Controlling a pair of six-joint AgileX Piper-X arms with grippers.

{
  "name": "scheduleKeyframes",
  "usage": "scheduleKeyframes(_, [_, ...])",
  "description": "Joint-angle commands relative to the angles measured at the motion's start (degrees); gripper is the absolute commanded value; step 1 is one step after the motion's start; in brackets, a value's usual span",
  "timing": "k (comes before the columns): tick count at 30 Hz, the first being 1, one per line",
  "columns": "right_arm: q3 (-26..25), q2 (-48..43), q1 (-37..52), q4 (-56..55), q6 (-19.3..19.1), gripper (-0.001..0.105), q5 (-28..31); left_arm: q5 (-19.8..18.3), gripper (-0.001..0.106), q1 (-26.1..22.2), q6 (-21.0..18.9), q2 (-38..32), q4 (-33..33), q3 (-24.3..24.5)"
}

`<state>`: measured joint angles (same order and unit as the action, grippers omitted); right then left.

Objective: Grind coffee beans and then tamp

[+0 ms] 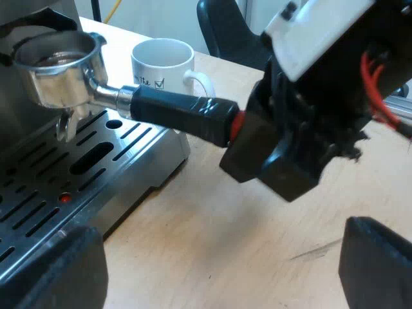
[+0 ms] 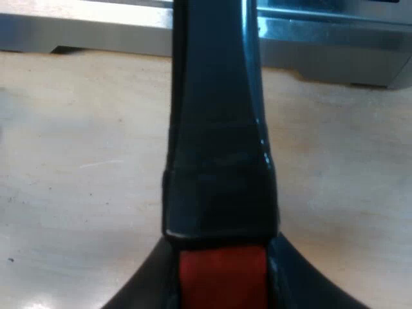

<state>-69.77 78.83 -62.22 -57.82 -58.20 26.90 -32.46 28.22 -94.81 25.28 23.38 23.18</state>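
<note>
- Left wrist view: the holder (image 1: pixel 61 64) hangs at the machine (image 1: pixel 13 109) front, its basket (image 1: pixel 55 58) over the far part of the drip tray (image 1: pixel 96 154) and clear of it.
- The basket looks to hold something brown, likely grounds; I cannot tell how full it is.
- The dark handle (image 1: pixel 177 109) runs out from the basket over the table (image 1: pixel 212 219), passing near the mug (image 1: pixel 161 61), which stands just beyond it beside the tray.
- The right end effector (image 1: pixel 251 145) is at the handle's far tip.
- Right wrist view: its two fingers (image 2: pixel 145 290) sit tight on either side of the red end (image 2: pixel 222 273), so it is clamped on the holder, with the handle pointing away toward the machine's base.
- The left end effector (image 1: pixel 212 270) hovers low over bare table near the tray, its fingers wide apart and holding nothing.
- Step, as I judge it: the grinding part is at or close to its end, and tamping is not yet done.
- The next move calls for the right arm to bring the holder level, so no grounds spill, down to a firm spot on the table.
- The free left arm would then need a tamper and a straight, square press into the basket.
- Risks: a tilted basket, or the handle brushing the mug on the way.
</note>
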Motion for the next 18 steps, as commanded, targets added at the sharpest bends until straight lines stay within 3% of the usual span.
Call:
scheduleKeyframes(1, [-0.68,-1.72,-0.76,-0.51,-0.07,0.0,3.19,-0.76,0.082,0.24,-0.16,0.18,-0.52,0.0])
scheduleKeyframes(7, [-0.23,-3.86,-2.07,-0.95,-0.5,0.0,4.6,-0.76,0.082,0.24,-0.16,-1.54,-0.08,0.0])
scheduleKeyframes(18, [12.11,-14.43,-6.04,5.82,-1.18,0.0,4.57,-0.44,0.082,0.24,-0.16,-4.38,5.96,0.0])
